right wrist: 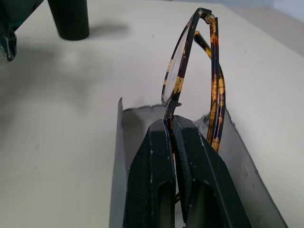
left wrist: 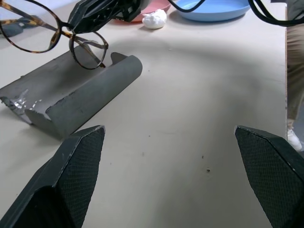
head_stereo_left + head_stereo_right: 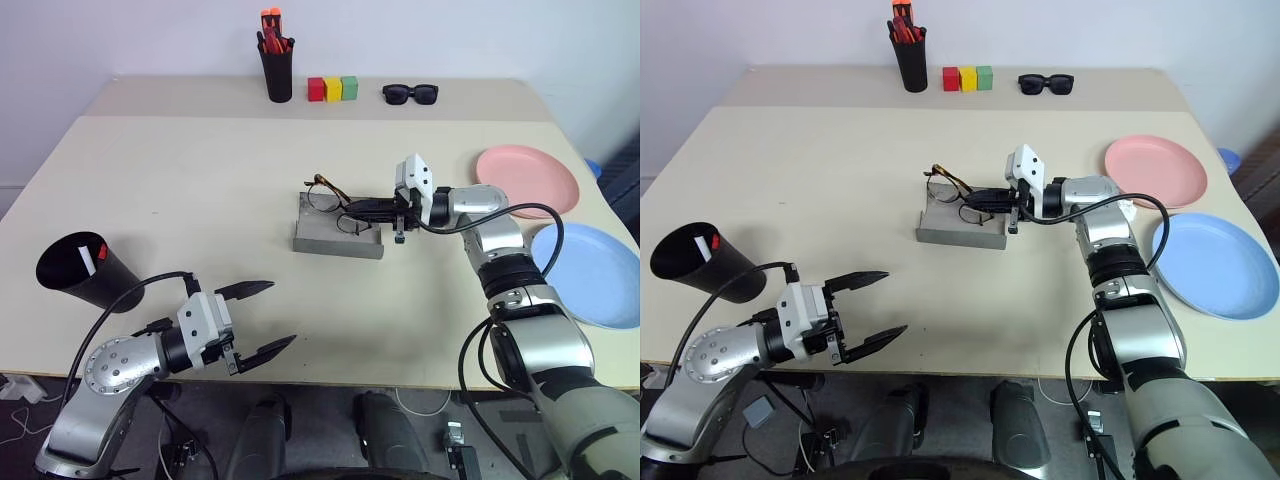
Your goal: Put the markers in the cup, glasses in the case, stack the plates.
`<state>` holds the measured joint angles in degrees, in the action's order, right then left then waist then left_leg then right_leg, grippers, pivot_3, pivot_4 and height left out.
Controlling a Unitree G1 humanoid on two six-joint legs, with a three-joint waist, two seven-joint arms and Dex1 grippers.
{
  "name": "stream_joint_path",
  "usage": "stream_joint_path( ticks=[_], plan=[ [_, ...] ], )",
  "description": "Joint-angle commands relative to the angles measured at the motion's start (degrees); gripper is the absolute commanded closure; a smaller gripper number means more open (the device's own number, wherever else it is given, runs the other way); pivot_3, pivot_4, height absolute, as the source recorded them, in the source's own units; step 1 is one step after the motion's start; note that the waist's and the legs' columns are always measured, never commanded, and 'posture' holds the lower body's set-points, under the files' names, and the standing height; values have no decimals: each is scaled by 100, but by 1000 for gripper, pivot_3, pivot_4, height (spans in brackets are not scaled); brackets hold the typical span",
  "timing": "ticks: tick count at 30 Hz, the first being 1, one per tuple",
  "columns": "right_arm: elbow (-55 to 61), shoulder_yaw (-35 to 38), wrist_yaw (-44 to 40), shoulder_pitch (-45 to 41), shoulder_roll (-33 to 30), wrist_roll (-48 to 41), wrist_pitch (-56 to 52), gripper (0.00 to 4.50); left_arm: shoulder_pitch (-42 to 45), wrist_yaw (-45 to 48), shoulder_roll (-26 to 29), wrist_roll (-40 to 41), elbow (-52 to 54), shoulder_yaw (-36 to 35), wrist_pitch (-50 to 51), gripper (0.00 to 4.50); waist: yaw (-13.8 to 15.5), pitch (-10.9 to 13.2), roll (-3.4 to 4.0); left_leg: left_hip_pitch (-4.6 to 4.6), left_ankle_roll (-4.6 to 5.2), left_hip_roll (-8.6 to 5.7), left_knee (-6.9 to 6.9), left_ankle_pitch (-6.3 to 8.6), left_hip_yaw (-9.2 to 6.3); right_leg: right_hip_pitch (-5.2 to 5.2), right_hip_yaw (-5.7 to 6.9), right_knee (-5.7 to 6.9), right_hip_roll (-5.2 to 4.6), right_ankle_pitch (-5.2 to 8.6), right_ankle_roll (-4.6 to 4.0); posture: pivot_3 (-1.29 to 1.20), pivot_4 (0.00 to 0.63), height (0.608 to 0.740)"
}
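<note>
Jaws of right gripper (image 3: 372,210) pinch glasses (image 3: 330,197) over case (image 3: 335,236).

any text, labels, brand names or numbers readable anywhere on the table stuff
None can be read.
The black cup, grey case, glasses, pink plate and blue plate show no print.
The three coloured blocks and pen holder are bare of readable marks.

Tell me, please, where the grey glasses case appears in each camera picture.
Left eye view: case at table centre, under the right gripper.
Right eye view: case centre, slightly left.
Left wrist view: upper left.
Right wrist view: beneath the fingers.
Shared landmark: the glasses.
</note>
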<state>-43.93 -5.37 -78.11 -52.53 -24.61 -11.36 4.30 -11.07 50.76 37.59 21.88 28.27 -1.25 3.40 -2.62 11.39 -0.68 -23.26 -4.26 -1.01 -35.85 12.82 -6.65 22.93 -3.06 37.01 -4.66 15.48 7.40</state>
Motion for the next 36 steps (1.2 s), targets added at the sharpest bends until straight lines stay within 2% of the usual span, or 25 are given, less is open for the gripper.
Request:
stream_joint_path(
  ticks=[1,7,11,15,17,20,24,29,32,33,34,36],
  plan=[
    [403,-67,-188,-23,-208,65,-135,4491,33,10,20,9,119,-92,-93,0,4,2,4,0,0,0,0,0,0,0,0,0,0,0,0,0,150,740],
    [735,-245,-361,175,-417,210,-554,4491,93,13,1,1,98,-51,-95,0,6,3,4,-1,0,0,0,0,0,-1,0,-1,-1,1,-2,0,150,740],
    [760,-279,-288,247,-421,291,-554,3085,127,10,2,-3,77,-42,-78,0,3,2,4,0,0,0,0,0,0,0,0,-1,-1,1,-2,0,150,740],
    [767,-271,-258,267,-397,305,-526,923,135,5,1,-2,68,-45,-72,0,6,3,4,-1,0,0,0,0,0,0,0,-1,-1,1,-2,0,150,740],
    [803,-215,-175,272,-348,251,-513,66,116,-24,-1,-14,89,-51,-52,0,6,2,4,-1,0,0,-1,0,0,0,0,-1,-1,1,-2,0,150,740],
    [923,53,99,227,-255,-8,-759,66,263,-453,-222,260,186,-204,328,0,7,3,5,-1,0,0,-1,0,0,0,0,0,-1,1,-2,0,150,740],
    [1668,339,175,495,-410,-454,-1458,66,908,-1104,-545,792,284,-432,1026,0,43,3,4,-2,0,-1,-5,0,-5,-2,1,2,-1,-6,10,0,150,740],
    [2945,771,594,1209,-615,-987,-2305,66,1863,-1641,-732,1065,214,-546,1618,0,55,2,2,-4,0,-6,-9,0,-10,-8,3,-1,-3,-8,16,0,150,740],
    [3862,1089,1055,1913,-780,-1224,-2674,66,2782,-2036,-928,1183,-72,-465,2092,0,100,3,1,-5,0,-6,-11,0,-11,-7,6,3,-2,-8,16,0,150,740],
    [4103,1152,1176,2090,-809,-1292,-2792,0,2987,-2122,-956,1164,-211,-446,2251,554,116,3,1,-5,-1,-6,-14,0,-12,-8,6,3,-1,-8,16,0,150,740],
    [4313,1199,1280,2242,-831,-1348,-2890,0,3134,-2115,-966,1145,-328,-419,2324,812,106,3,1,-5,-1,-6,-15,0,-10,-8,6,3,-1,-8,17,0,150,740],
    [4747,1314,1541,2598,-862,-1441,-3047,0,3480,-2142,-998,991,-667,-310,2424,1835,69,3,1,-4,-1,-6,-13,0,-8,-8,4,1,-1,-8,17,0,150,740]
  ],
)
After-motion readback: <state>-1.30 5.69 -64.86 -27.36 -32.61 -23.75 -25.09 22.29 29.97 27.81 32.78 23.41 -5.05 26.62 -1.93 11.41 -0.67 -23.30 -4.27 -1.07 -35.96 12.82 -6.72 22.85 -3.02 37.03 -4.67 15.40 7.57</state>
